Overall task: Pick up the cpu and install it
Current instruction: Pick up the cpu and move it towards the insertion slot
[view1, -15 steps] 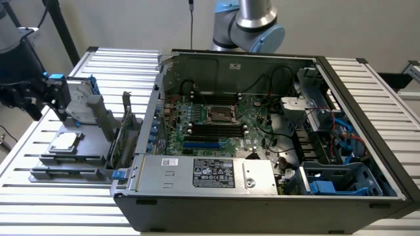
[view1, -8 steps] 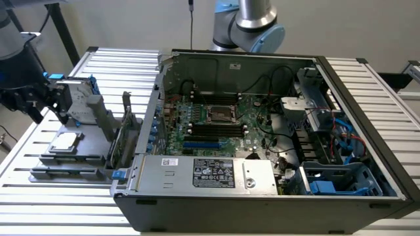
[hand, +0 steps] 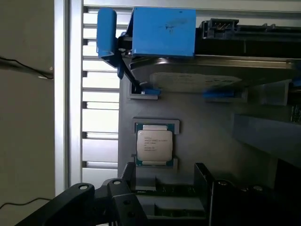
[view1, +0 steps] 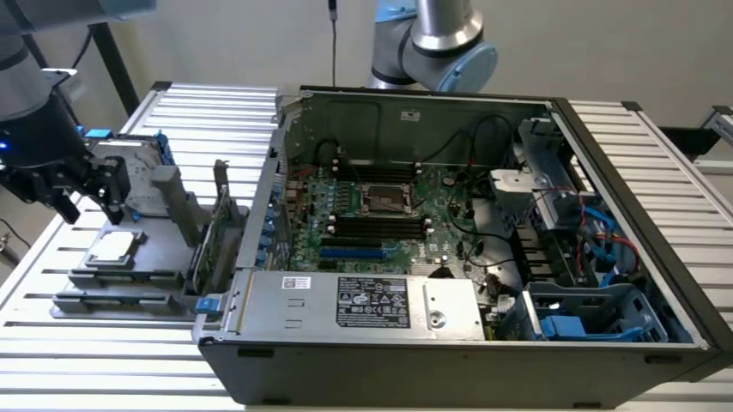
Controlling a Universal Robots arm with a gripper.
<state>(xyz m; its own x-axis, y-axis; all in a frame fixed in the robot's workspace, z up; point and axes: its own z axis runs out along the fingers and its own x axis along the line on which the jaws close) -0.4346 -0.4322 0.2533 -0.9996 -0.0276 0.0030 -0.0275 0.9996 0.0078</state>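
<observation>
So this one's at the pick-up stage, with nothing installed yet as far as the views go. The cpu [hand: 154,147] is sitting flat, metal lid up, in its little pocket on the grey holder tray [view1: 137,276]. That tray sits on the slatted tabletop [view1: 103,360], just beside the open PC case [view1: 458,382], on the exterior view's left. The claw [view1: 89,209] hangs above the tray with its two dark fingers [hand: 128,181] spread apart and nothing between them. It's close to the chip but not touching it, and going by the wrist view the chip lies a bit ahead of the fingers rather than squarely between them. Judging from that, the grab calls for lining up over the chip, then a straight drop so the pads land on opposite edges of that thin rim. It also wants a gentle pinch, since a flat chip doesn't give much to hold. The socket [view1: 387,199] is in the middle of the motherboard [view1: 447,193], well apart from the chip. It's hard to make out whether the socket's frame is open or latched, or whether anything's already in it. The claw's body is cut off by the wrist view's edge, and the silver hard drive [hand: 197,81] with blue brackets beyond the chip is cropped too.
</observation>
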